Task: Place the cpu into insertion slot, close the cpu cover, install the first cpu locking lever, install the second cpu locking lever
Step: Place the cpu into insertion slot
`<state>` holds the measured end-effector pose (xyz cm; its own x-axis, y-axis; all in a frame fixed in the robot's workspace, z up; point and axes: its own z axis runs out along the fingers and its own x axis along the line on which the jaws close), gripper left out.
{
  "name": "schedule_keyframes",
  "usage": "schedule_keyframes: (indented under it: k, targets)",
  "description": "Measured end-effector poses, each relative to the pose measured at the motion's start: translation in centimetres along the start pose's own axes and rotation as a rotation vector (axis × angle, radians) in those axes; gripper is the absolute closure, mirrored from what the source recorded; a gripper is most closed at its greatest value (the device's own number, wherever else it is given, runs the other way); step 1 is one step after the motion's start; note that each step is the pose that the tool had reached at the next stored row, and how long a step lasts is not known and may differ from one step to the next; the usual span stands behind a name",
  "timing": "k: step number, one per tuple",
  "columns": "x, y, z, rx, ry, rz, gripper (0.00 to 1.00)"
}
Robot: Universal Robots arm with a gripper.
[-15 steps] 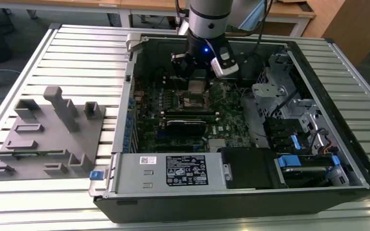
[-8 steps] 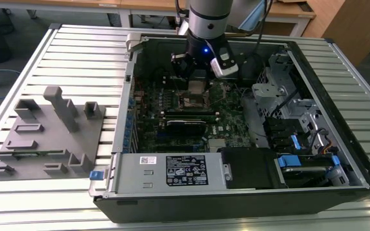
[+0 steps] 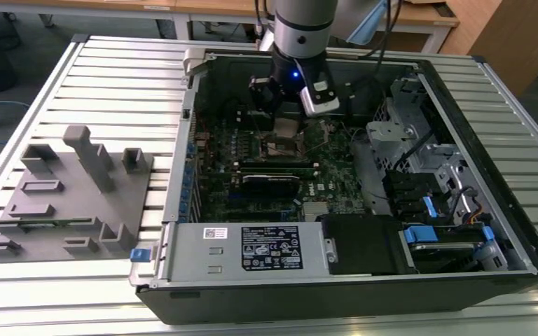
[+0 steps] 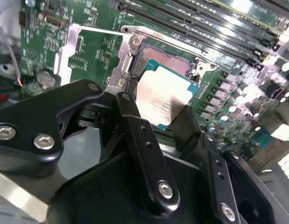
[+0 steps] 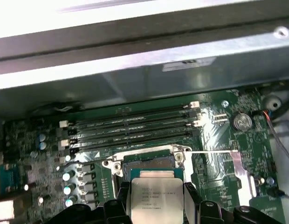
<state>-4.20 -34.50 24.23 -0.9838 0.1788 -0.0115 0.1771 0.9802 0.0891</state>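
My gripper (image 3: 286,131) hangs inside the open computer case, low over the middle of the motherboard (image 3: 335,175). It is shut on the cpu (image 4: 162,99), a flat square chip with a dull silver top on a green base. In both wrist views the black fingers (image 5: 191,205) press on two opposite edges of the cpu (image 5: 156,198). The cpu sits slightly tilted, close above the insertion slot (image 4: 168,61), whose bare contact field shows beyond it; I cannot tell whether they touch. The cpu cover (image 4: 70,44), a thin silver frame, lies swung open beside the slot (image 5: 149,163), and the cover (image 5: 240,168) is clear of it.
Rows of memory slots (image 5: 130,126) run just beyond the socket. The case wall (image 5: 144,60) rises behind them. A power supply (image 3: 250,248) fills the near end of the case (image 3: 344,301), and drive cages (image 3: 419,161) stand at the exterior view's right. A grey parts fixture (image 3: 64,203) lies on the slatted table.
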Motion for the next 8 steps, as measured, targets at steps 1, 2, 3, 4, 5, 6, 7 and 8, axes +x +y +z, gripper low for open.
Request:
schedule_keyframes:
  k: [1,2,3,4,5,6,7,8]
  targets:
    - [0.0,0.0,0.03,0.0002,-0.0016,0.018,0.46]
    - [0.0,-0.01,0.07,0.0004,-0.0032,0.036,0.46]
    - [0.0,-0.01,0.1,0.0007,-0.0048,0.054,0.46]
    - [0.0,-0.01,0.14,0.0008,-0.0065,0.073,0.46]
    - [0.0,-0.02,0.17,0.0011,-0.0081,0.091,0.46]
    - [0.0,-0.02,0.2,0.0013,-0.0097,0.108,0.46]
    - [0.0,-0.02,0.23,0.0015,-0.0113,0.126,0.46]
    - [0.0,-0.02,0.26,0.0017,-0.0129,0.144,0.46]
